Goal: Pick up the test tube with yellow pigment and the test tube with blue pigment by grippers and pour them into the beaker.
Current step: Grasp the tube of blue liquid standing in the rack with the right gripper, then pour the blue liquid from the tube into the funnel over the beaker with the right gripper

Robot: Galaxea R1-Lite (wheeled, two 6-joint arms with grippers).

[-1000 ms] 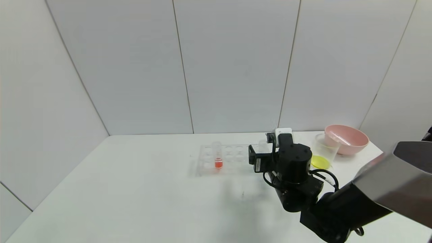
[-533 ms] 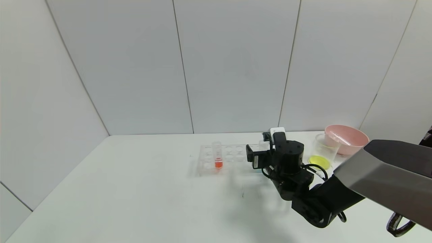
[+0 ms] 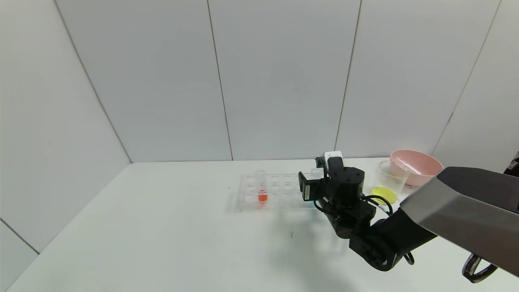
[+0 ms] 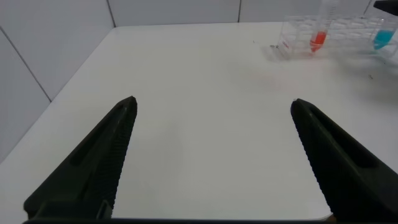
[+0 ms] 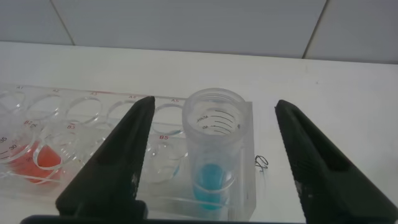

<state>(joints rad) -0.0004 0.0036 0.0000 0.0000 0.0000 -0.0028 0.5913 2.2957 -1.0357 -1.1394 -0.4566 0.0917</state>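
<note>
The right arm reaches forward, right gripper (image 5: 214,155) spread wide (jaws well apart); left gripper (image 4: 211,155) hangs parked, likewise spread.

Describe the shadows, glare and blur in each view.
Head view: even light, a soft shadow on the table below the right gripper. Left wrist view: the open left gripper looms dark and soft-edged. Right wrist view: the test tube with blue pigment is sharp, with little glare.

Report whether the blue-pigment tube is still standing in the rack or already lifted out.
In the rack, upright: the test tube with blue pigment sits in a corner hole of the clear rack, with the open right hand straddling it, not touching.
</note>
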